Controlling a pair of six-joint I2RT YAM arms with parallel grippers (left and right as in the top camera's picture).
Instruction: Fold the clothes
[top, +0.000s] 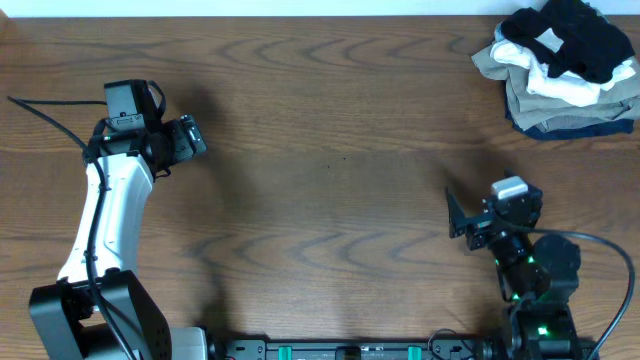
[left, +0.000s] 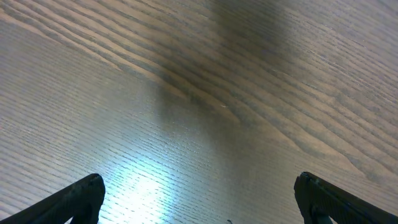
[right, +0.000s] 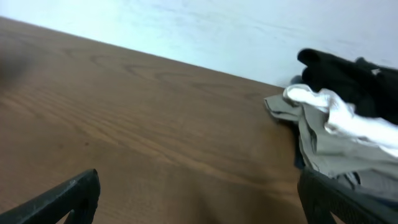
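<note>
Firstly, left arm (top: 108, 210): white-shelled, it rose from the near-left corner, and the frame bottom cut off its base.
Left gripper (top: 192, 140): it hung over bare wood at the left, spread wide and empty. From overhead its fingers merged into one dark block. The wrist view showed only two black fingertips (left: 81, 198), one in each lower corner.
Table (top: 330, 150): dark wood grain. In the left wrist view a glare patch (left: 140, 183) washed out the grain and a soft shadow blurred the middle.
Right gripper (top: 455, 215): it hung well above the wood near the right side, fingers parted with nothing between them. Its wrist view cropped both fingertips (right: 68, 199) at the bottom edge, and the right one overlapped the foot of the pile.
Right arm (top: 530, 265): black, and partly out of frame below.
Pile (top: 520, 95): it lay in the far-right corner, well apart from both grippers.
Shirt (top: 585, 35): black, it lay crumpled on top of the pile, unfolded. A small white patch showed, but collar, sleeves and logo could not be made out. It was blurred and clipped in the right wrist view.
White garment (top: 565, 88): bunched under the shirt.
Khaki garment (top: 515, 70): beneath, at the pile's left.
Navy garment (top: 570, 125): at the bottom, with only an edge visible.
Wall (right: 205, 25): pale and featureless beyond the table.
</note>
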